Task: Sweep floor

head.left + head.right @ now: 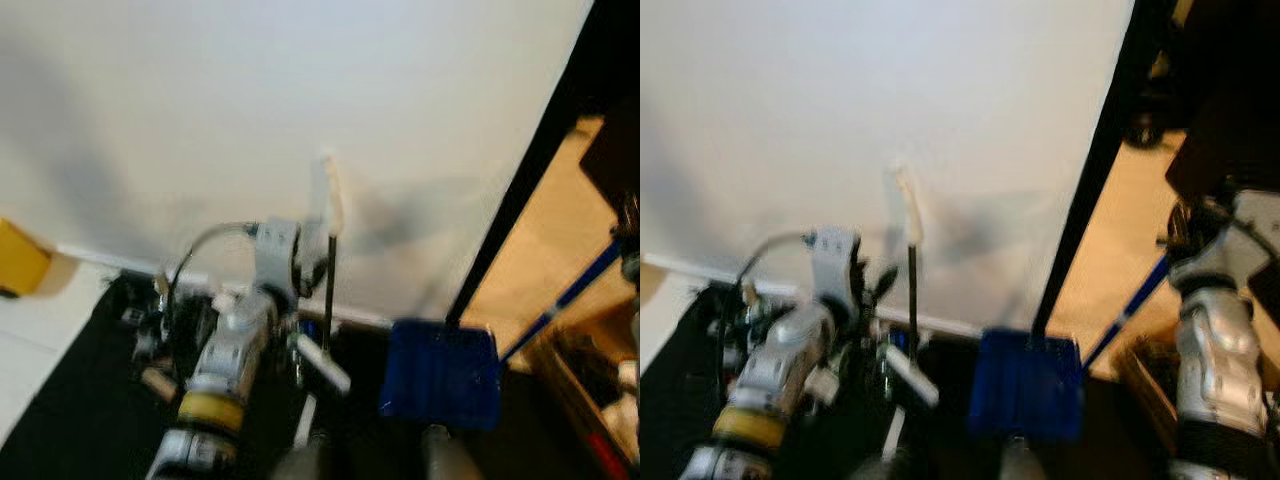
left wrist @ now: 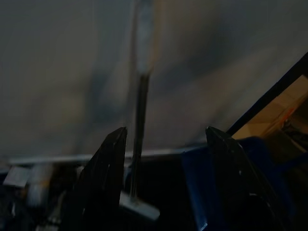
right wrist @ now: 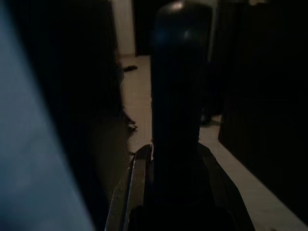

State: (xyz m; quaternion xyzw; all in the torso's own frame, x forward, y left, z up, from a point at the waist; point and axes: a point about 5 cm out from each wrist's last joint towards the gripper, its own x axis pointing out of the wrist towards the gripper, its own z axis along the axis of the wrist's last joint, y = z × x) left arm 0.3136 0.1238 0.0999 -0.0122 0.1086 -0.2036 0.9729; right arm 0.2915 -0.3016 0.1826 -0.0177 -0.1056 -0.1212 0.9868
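The robot faces a plain white wall (image 1: 300, 90), and the head views are a little blurred. The left arm (image 1: 225, 360) reaches forward and low, with a yellow band near its lower part and a grey cable looping over its wrist. In the left wrist view the left hand (image 2: 163, 159) shows its two black fingers (image 2: 106, 168) spread wide apart, and nothing is pressed between them. A thin dark broom handle (image 1: 330, 280) stands almost upright just beside this hand, with a pale grip at its top against the wall; in the left wrist view the handle (image 2: 139, 120) passes close to one finger, but it is not clear if it touches it. Low down the handle ends in a short light crosspiece (image 1: 325, 365). To the right of it a blue dustpan (image 1: 440, 372) sits on the dark floor (image 1: 80, 430) close to the white baseboard (image 1: 110, 258), and its long blue handle (image 1: 560, 300) rises slanting to the right, toward the right arm (image 1: 1215, 350). The right hand (image 3: 175, 96) is seen in the right wrist view as two fingers in a very dark picture, with the dustpan's thick handle between them. A black door frame (image 1: 530, 170) separates the wall from a wooden floor (image 1: 545, 250) beyond. A yellow object (image 1: 20, 258) lies at the far left near the wall.
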